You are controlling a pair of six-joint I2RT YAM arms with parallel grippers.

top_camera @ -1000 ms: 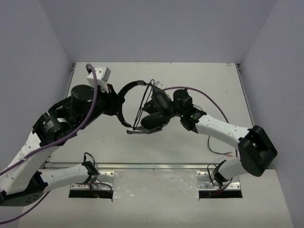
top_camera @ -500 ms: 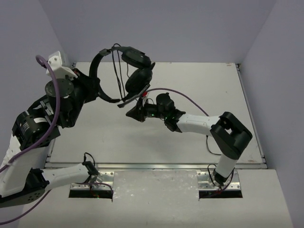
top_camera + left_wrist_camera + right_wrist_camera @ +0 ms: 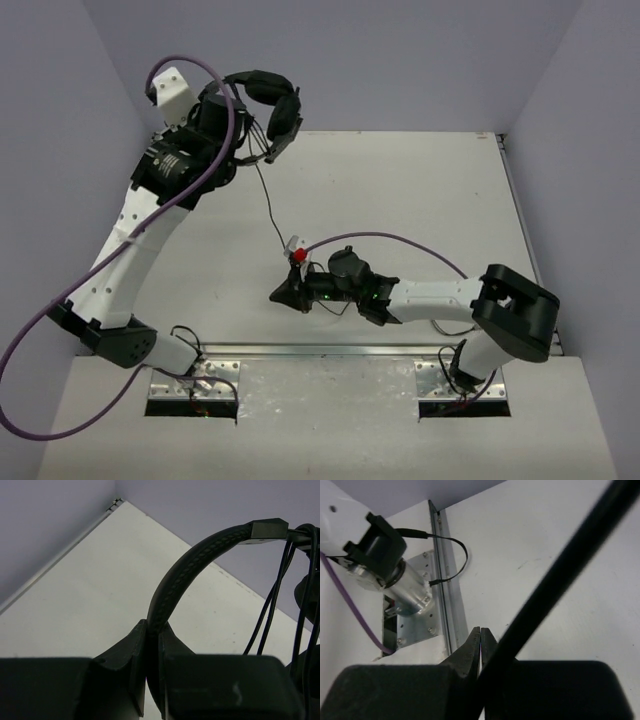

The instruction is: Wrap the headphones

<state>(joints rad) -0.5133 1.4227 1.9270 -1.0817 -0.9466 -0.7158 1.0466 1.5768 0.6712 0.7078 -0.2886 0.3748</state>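
Headphones (image 3: 268, 100) hang high over the far left corner of the worktop (image 3: 430, 190), headband (image 3: 200, 555) clenched in the left tool (image 3: 152, 632). Their thin cable (image 3: 268, 200) slants down and nearward to the right tool (image 3: 283, 294), low by the near edge, its jaws closed and seemingly pinching the cable. Cable runs far-left to near-centre; the right arm is nearer its loose end, so winding probably starts there.
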